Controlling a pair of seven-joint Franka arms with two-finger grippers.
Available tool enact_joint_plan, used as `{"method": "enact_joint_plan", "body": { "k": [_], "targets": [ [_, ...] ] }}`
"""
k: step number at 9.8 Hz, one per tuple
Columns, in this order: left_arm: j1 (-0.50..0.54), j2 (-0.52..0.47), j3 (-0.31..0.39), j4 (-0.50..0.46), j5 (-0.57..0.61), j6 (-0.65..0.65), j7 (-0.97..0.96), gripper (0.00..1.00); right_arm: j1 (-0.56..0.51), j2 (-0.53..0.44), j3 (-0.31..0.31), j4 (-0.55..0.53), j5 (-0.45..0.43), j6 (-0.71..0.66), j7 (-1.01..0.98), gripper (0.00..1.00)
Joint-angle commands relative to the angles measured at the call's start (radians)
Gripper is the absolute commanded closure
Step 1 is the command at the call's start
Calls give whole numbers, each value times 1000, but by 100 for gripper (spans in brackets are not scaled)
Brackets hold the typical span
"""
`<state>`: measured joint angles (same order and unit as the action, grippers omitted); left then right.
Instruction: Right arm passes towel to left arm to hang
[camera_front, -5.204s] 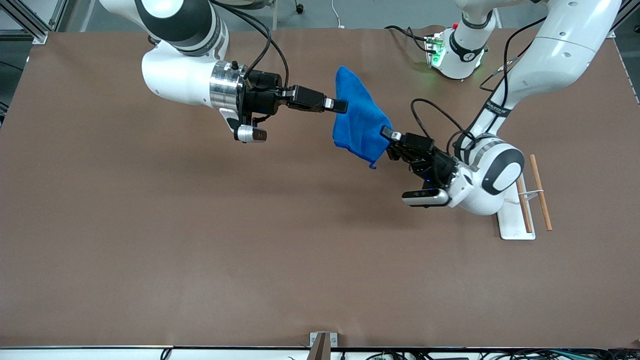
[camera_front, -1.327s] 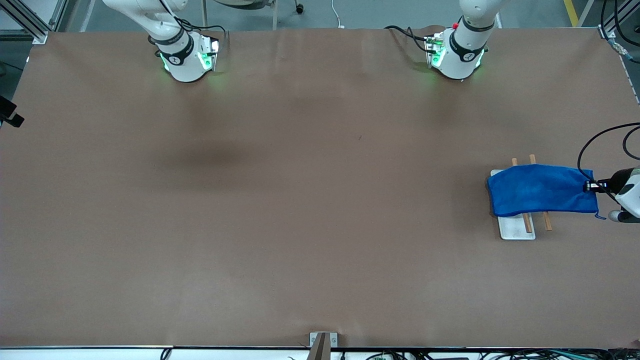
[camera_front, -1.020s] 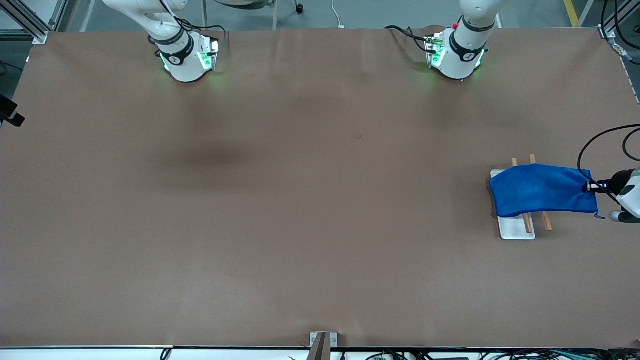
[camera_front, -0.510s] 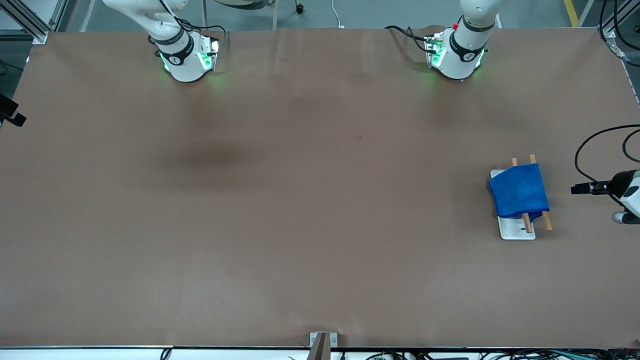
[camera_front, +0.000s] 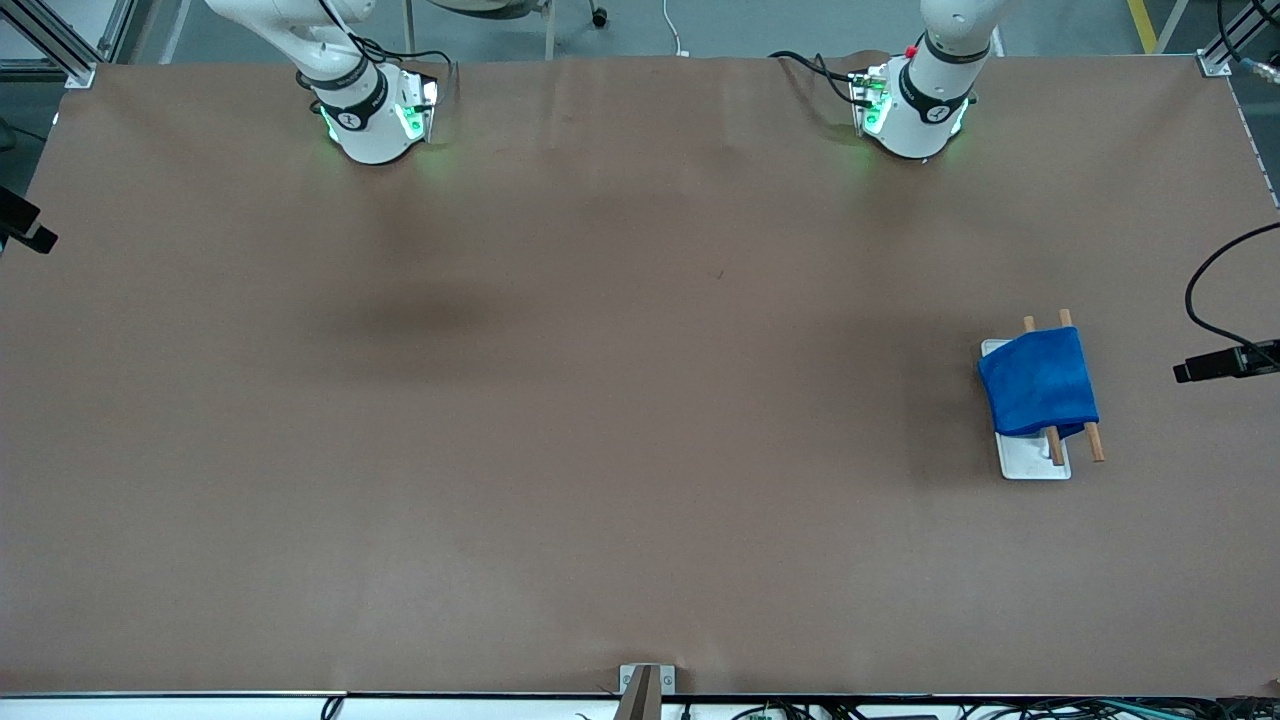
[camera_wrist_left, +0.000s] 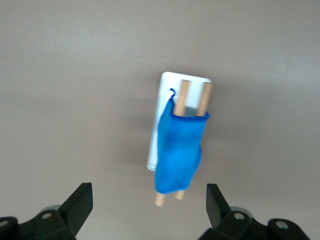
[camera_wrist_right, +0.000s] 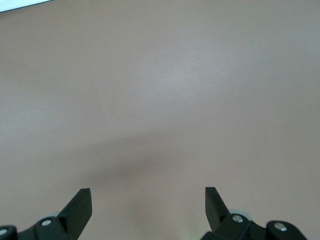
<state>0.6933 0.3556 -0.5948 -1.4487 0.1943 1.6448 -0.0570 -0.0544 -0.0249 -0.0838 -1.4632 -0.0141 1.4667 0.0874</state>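
The brown tabletop (camera_front: 600, 450) is bare along the edge nearest the front camera. A bit farther from that camera, toward the left arm's end of the tabletop, a small white base (camera_front: 1030, 460) lies flat on the tabletop. Two wooden rods (camera_front: 1093, 440) run side by side above it. The blue towel (camera_front: 1040, 380) hangs folded over both rods, and the rod ends stick out past the cloth on both sides. In the left wrist view the towel (camera_wrist_left: 179, 150) drapes down over the rods (camera_wrist_left: 183, 100) with the white base (camera_wrist_left: 167, 85) under them, and a little thread loop shows at one corner of the cloth. No end effector touches the towel. The left end effector (camera_front: 1205, 367) is at the edge of the front view, up in the air over the left arm's end of the tabletop, well apart from the towel. In the left wrist view the left end effector (camera_wrist_left: 149, 210) has its two black fingers spread wide with nothing between them. The right end effector (camera_wrist_right: 148, 210) shows in part at the left edge of the front view, and in the right wrist view it is over bare tabletop, with its fingers spread wide too and holding nothing. Farthest from the front camera stand the two green-lit bases, the right arm (camera_front: 365, 110) and the left arm (camera_front: 915, 105).
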Motion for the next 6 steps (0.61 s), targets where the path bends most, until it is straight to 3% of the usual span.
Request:
{"method": "enact_joint_plan", "body": {
  "k": [1, 6],
  "targets": [
    [6, -91, -65, -35, -9, -35, -40, 0, -4, -9, -2, -8, 11, -11, -9, 0],
    [8, -173, -148, 110, -45, -270, -23, 0, -4, -7, -2, -8, 8, -12, -8, 0]
  ]
}}
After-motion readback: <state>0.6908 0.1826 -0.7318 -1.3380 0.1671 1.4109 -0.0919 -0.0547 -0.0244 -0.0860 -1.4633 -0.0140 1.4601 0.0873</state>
